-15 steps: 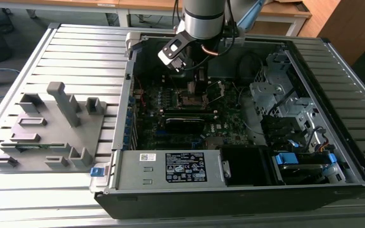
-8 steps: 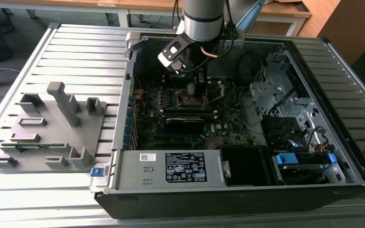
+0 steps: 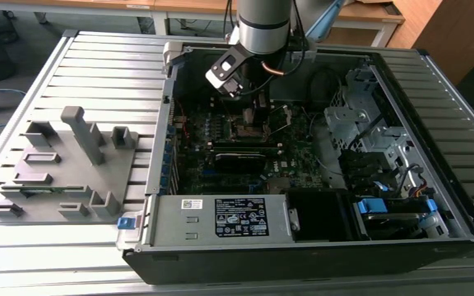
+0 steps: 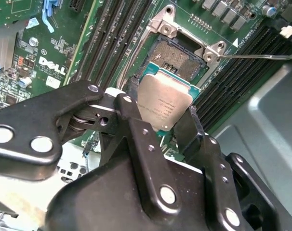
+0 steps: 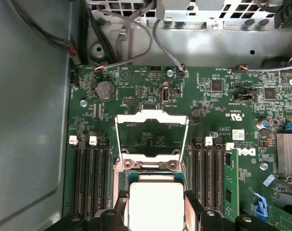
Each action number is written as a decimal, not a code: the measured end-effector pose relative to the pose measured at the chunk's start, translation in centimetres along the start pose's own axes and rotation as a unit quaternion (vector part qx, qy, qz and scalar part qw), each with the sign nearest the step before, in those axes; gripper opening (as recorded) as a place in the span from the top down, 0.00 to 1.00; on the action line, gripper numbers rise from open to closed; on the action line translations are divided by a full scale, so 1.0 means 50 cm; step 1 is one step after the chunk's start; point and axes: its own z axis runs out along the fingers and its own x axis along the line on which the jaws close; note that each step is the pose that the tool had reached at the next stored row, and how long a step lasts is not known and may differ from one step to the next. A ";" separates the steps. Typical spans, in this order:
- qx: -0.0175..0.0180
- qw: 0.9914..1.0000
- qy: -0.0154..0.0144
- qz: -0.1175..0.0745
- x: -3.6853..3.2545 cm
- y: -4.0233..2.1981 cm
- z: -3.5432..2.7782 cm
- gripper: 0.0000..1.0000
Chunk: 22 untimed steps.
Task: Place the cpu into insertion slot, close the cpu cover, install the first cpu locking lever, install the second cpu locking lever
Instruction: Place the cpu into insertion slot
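Silver-grey arm with black band, copper-toned cable, matte black linked gripper dotted with silver rivets and screws.

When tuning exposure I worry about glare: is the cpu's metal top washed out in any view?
First wrist view: the cpu glares near-white, its markings lost. Second wrist view: the cpu, held in the pincer, is evenly grey, markings showing. Exterior view: no glare; the insertion slot sits in dim shadow.
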 end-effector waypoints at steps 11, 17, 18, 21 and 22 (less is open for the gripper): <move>0.000 1.000 0.000 -0.001 0.000 -0.005 0.008 0.46; 0.000 1.000 0.000 -0.001 0.000 -0.006 0.015 0.46; 0.000 1.000 0.000 -0.001 0.000 -0.006 0.015 0.46; 0.000 1.000 0.000 -0.001 0.000 -0.009 0.018 0.46; 0.000 1.000 0.000 -0.001 0.000 -0.009 0.020 0.46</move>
